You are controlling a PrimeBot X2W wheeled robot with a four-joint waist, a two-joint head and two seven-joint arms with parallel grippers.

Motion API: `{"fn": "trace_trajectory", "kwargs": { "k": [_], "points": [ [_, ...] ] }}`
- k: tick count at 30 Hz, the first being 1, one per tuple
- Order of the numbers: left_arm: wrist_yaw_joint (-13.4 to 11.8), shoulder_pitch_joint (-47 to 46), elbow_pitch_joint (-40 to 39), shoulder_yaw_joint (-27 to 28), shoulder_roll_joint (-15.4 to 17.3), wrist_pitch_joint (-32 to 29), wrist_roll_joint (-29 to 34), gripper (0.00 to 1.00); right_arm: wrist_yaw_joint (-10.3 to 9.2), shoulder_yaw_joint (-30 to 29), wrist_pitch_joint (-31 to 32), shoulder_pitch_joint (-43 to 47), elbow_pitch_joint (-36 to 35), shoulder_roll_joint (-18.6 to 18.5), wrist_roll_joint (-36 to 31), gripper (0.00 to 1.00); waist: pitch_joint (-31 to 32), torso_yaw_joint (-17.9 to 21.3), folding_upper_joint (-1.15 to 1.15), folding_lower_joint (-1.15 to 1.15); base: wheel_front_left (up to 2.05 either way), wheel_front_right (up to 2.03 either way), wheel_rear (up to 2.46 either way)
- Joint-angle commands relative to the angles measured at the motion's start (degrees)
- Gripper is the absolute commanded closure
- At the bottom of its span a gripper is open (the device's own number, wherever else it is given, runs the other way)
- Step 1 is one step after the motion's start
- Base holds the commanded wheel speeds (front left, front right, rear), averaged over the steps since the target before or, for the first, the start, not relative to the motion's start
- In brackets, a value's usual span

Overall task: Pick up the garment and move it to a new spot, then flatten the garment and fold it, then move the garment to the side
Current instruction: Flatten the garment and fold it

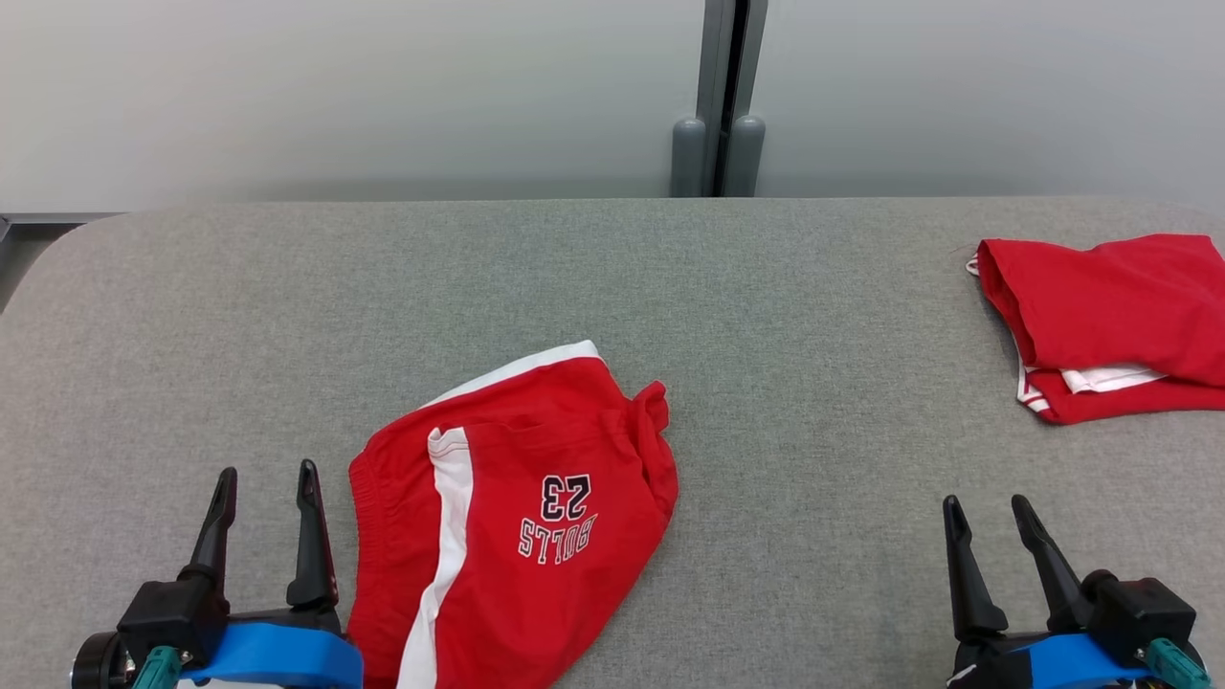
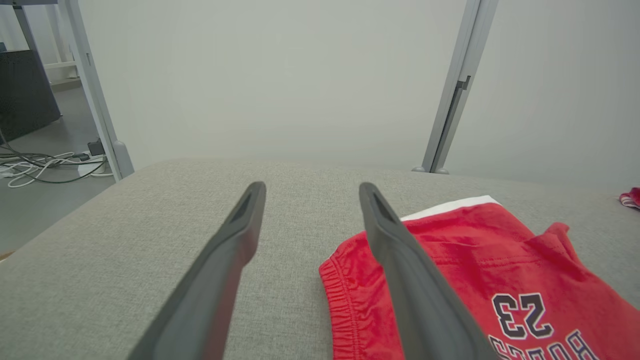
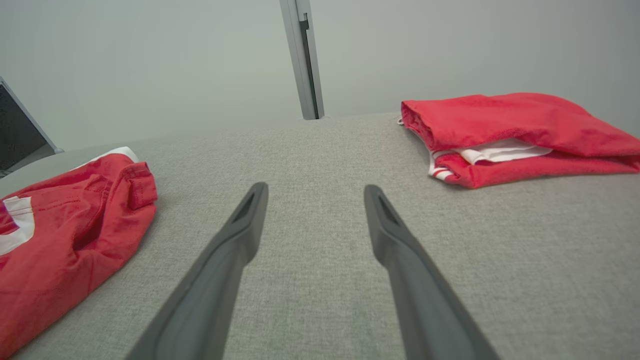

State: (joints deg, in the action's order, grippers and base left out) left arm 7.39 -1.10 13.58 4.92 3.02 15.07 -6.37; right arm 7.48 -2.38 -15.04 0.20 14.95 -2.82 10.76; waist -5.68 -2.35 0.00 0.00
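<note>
A crumpled pair of red shorts, the garment (image 1: 517,517), lies near the table's front, left of centre, with a white side stripe and "BULLS 23" printed on it. In the left wrist view the garment (image 2: 475,270) spreads to the right of my fingers, and the right finger overlaps its waistband edge. My left gripper (image 1: 267,481) stands open at the lower left, just beside the garment's left edge, holding nothing. My right gripper (image 1: 986,511) is open at the lower right over bare table, well apart from the garment (image 3: 70,230).
A second red garment (image 1: 1110,321), folded with white trim, lies at the table's right edge, also seen as a folded pile (image 3: 515,135). The grey padded table (image 1: 766,335) ends at a pale wall with a grey post (image 1: 718,96). Cables (image 2: 45,167) lie on the floor off the left.
</note>
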Motion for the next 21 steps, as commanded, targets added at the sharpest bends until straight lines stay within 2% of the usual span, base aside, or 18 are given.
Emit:
{"fn": "trace_trajectory", "kwargs": {
  "k": [1, 7, 11, 17, 21],
  "points": [
    [0.2, -0.4, -0.3, 0.0, 0.0, 0.1, 0.2, 0.00, 0.03, 0.1, -0.2, -0.6, -0.1, -0.2, 0.3, 0.00, 0.0, -0.1, 0.00, 0.00, 0.00, 0.00, 0.00],
    [0.2, -0.7, -0.8, -0.8, -0.1, 0.1, -0.1, 0.00, 0.03, 3.5, -0.2, -3.4, -0.7, -0.2, -0.9, 0.00, -0.4, -1.0, 0.00, 0.00, 0.00, 0.00, 0.00],
    [0.2, -1.1, -0.9, -1.5, -0.1, 0.1, -0.7, 0.00, 0.03, 9.3, -0.2, -7.9, 0.2, -0.8, -1.7, 0.00, -0.9, -2.2, 0.00, 0.00, 0.00, 0.00, 0.00],
    [0.2, -1.9, -0.8, -2.4, -0.1, 0.1, -1.5, 0.00, 0.03, 19.0, 1.5, -17.1, 5.3, -1.4, -2.0, 0.00, -1.7, -4.6, 0.00, 0.00, 0.00, 0.00, 0.00],
    [0.2, -2.4, -0.8, -3.3, -0.1, 0.1, -2.2, 0.00, 0.02, 23.2, 3.4, -22.8, 10.7, -1.4, -1.5, 0.00, -2.5, -6.6, 0.00, 0.00, 0.00, 0.00, 0.00]
  ]
}}
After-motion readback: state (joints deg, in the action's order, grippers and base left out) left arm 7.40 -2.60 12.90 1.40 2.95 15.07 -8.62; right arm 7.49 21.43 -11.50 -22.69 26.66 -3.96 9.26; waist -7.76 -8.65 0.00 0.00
